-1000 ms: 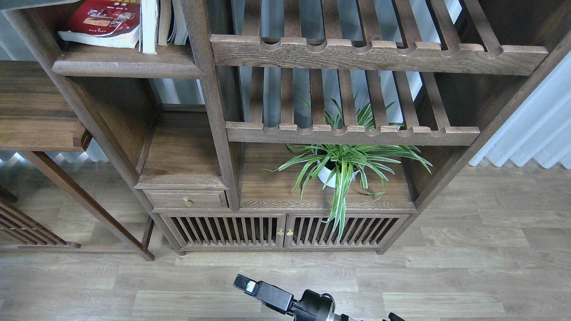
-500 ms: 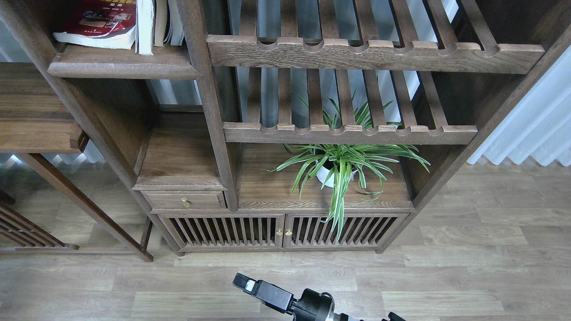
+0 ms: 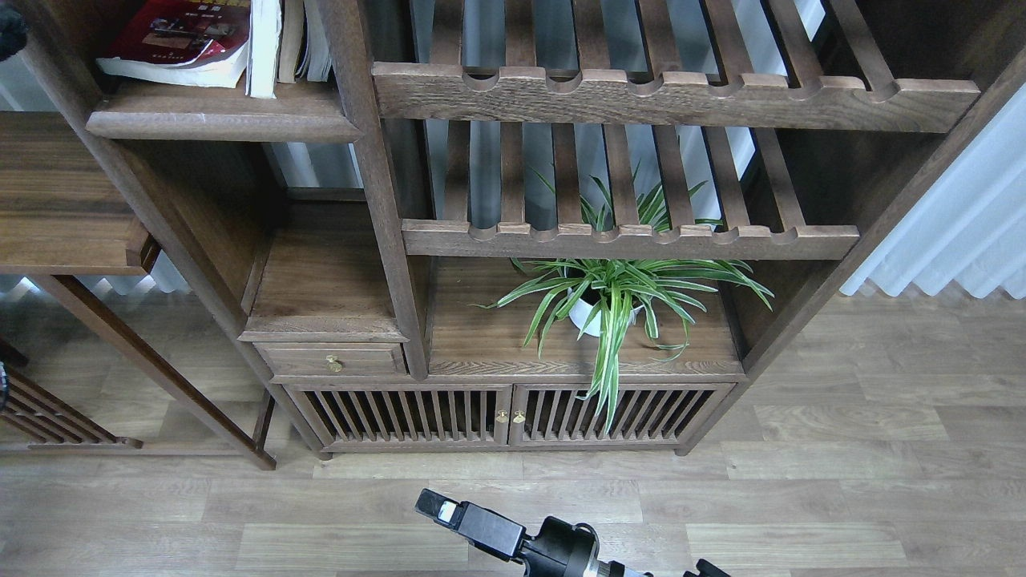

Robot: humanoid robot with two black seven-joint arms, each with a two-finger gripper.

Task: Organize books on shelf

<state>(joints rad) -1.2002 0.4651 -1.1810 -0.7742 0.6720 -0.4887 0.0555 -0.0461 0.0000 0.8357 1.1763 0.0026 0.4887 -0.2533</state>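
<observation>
A dark rounded tip (image 3: 10, 32) is newly edging in at top left beside the flat red paperback with yellow title (image 3: 172, 40) on the solid dark-brown wooden shelf (image 3: 216, 120), suggesting a reach is beginning; whether its fingers are apart cannot be told.

A home living room: a large dark-wood bookcase (image 3: 385, 240) holding books (image 3: 208, 44), a potted spider plant (image 3: 613, 300), wood-plank flooring (image 3: 842, 481), and white curtains (image 3: 962, 232) at right.
</observation>
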